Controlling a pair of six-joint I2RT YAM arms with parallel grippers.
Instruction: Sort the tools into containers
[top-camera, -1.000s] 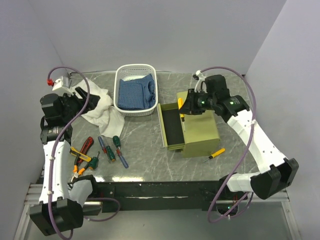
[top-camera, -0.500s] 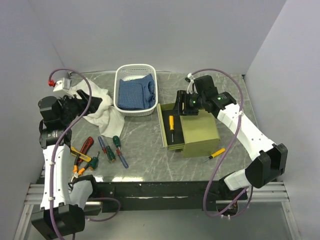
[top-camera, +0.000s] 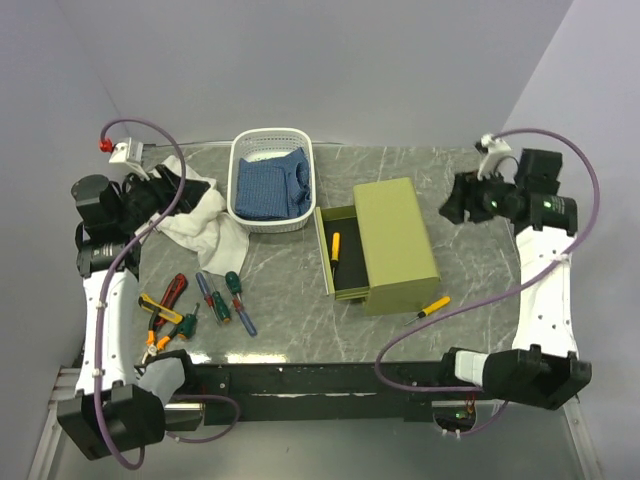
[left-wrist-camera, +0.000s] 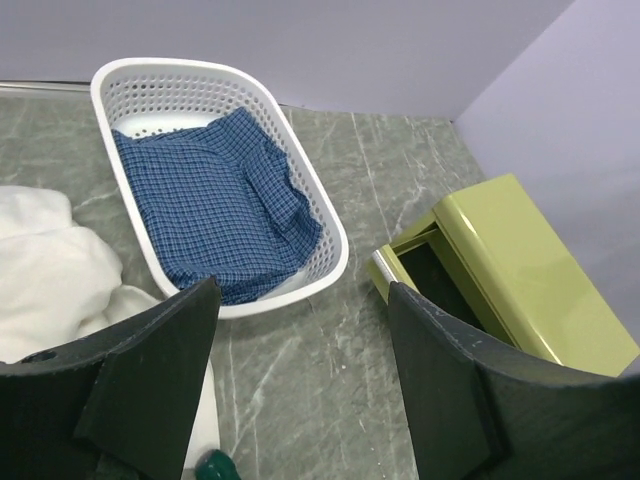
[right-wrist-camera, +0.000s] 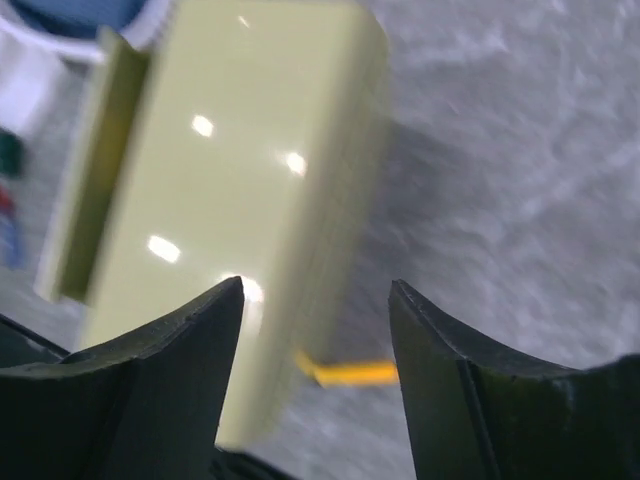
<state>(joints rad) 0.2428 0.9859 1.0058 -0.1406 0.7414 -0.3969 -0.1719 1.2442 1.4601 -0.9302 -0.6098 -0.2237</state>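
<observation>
The olive-green drawer chest stands mid-table with its drawer pulled open to the left. A yellow screwdriver lies in the drawer. Another yellow screwdriver lies on the table by the chest's near right corner. Red, green and blue screwdrivers and orange-black pliers lie at the near left. The white basket holds blue fabric. My right gripper hangs open and empty right of the chest. My left gripper is open and empty, above the white cloth.
A white cloth lies crumpled left of the basket. A green handle tip shows below my left fingers. Walls close the table at the back and both sides.
My right gripper opened over the drawer and left the yellow screwdriver in it. It then pulled away to the right. My left arm shifted slightly back and left.
</observation>
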